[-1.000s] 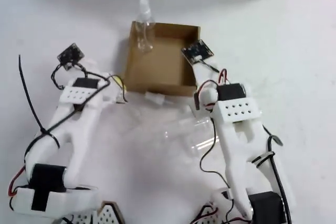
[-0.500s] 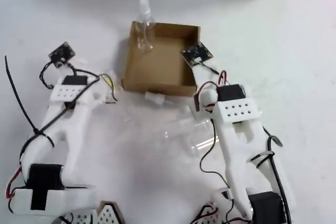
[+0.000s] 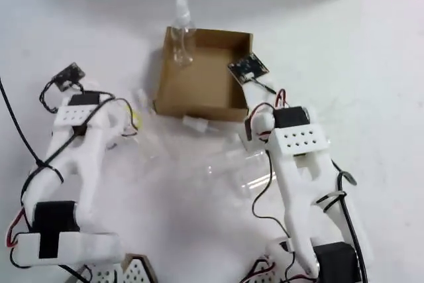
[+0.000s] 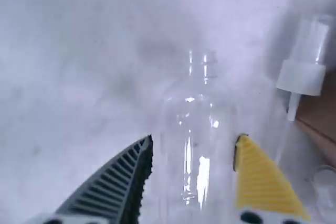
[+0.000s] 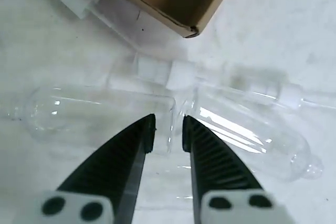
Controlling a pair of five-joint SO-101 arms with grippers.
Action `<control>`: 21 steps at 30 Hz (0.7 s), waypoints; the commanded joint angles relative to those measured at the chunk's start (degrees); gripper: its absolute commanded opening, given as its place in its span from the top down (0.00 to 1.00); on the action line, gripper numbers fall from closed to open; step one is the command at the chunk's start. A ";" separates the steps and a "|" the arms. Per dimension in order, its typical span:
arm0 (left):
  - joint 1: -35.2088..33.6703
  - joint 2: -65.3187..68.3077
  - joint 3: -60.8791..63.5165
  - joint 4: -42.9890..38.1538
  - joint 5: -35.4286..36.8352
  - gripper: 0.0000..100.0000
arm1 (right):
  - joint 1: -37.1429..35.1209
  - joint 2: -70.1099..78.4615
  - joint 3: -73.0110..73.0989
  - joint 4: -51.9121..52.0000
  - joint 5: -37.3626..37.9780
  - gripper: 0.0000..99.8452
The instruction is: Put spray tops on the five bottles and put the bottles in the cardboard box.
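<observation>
Bottle point(image 4: 199, 103) | between parted left claw point(image 4: 194, 141) fingers | cardboard box point(image 3: 199, 87) near

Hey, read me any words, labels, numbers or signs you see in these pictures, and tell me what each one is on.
No text here can be read.
The cardboard box is plain brown.
The clear bottle at the left pincer carries no label.
The small circuit board by the box may bear print, but it is too small to read.
</observation>
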 commanded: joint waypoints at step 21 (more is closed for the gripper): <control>-2.77 18.68 -19.25 8.18 -0.70 0.73 | 0.66 -1.71 -0.26 -0.66 0.53 0.94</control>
